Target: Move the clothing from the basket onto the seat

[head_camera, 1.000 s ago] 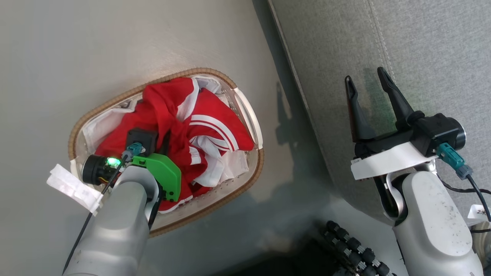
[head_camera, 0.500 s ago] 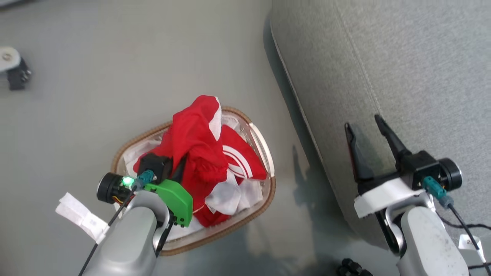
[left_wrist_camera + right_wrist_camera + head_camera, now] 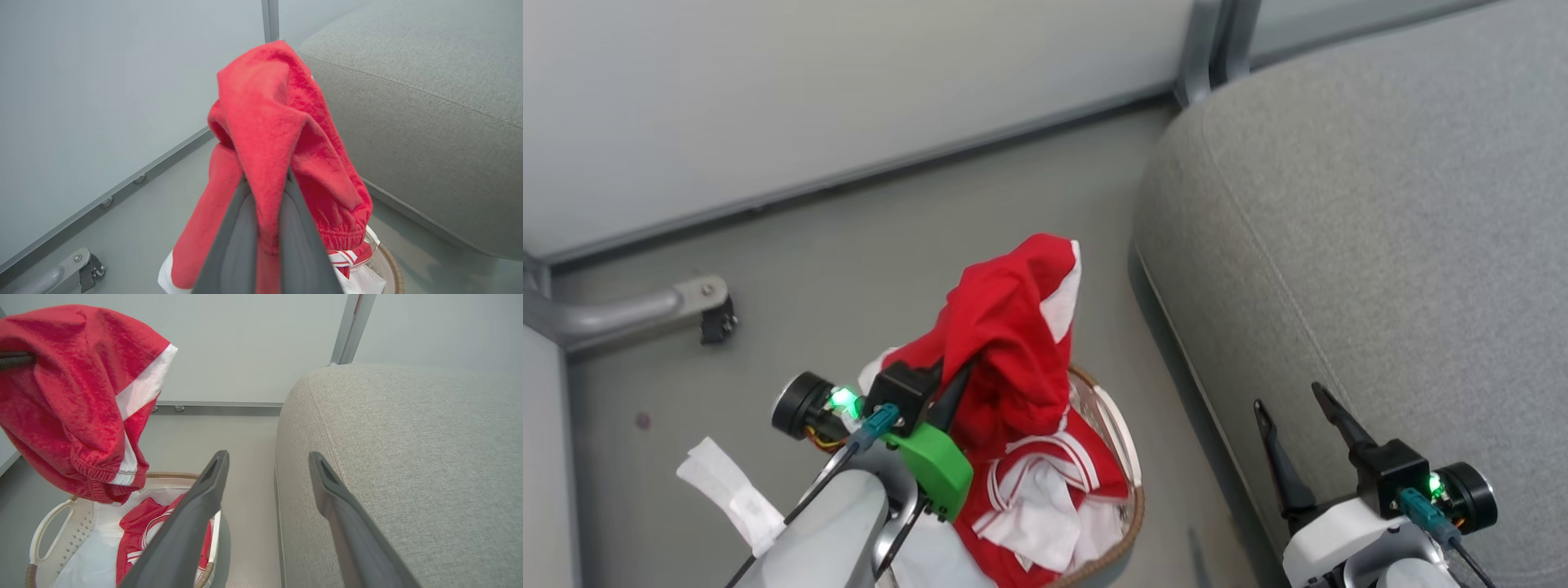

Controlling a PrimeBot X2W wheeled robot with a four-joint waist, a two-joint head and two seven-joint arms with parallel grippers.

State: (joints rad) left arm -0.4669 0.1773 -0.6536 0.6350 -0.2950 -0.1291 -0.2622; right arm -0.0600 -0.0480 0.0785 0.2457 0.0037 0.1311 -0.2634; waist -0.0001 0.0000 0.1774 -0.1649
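One red garment [image 3: 1013, 327] is hanging in the air above the basket [image 3: 1125, 457], its elastic hem dangling just over the rim, while the second garment [image 3: 1045, 482] is lying crumpled inside on the white liner [image 3: 90, 555]. The left gripper [image 3: 265, 181] is pinching a fold of the raised piece, clenched tight on the cloth. The right gripper [image 3: 1286, 398] is hovering spread apart and empty at the edge of the seat [image 3: 1380, 245], which is standing just beside the basket on the floor [image 3: 849, 269]. The first piece is apparently being lifted out. Next, it is calling for a carry rightward, high enough to clear the seat's rounded edge, before release over the cushion.
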